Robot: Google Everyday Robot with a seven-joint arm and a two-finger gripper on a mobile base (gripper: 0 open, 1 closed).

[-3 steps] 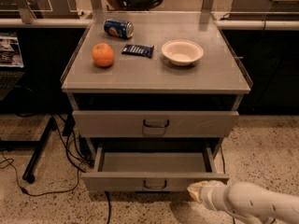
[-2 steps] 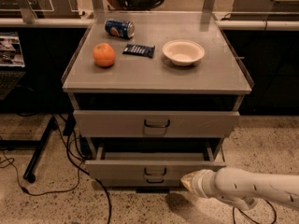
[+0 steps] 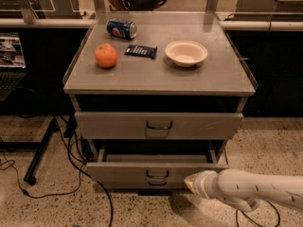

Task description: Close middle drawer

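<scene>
1. Speckled stone floor [image 3: 47, 207] lay under a grey metal cabinet [image 3: 156, 77]. A white arm reached in low from the right.
2. The cream-tipped gripper [image 3: 190, 183] sat at the right end of the grey flat-fronted middle drawer [image 3: 123, 170], right of its dark loop handle [image 3: 157, 174]. Contact looked likely. Grip state: could not tell.
3. The drawer stood partly out, with a strip of tray showing above and left of the gripper.
4. Judged: closing was partly done, and a good part of the push remained.
5. High above the gripper, a round orange fruit [image 3: 105, 56] and a white bowl [image 3: 186, 53] rested on top.
</scene>
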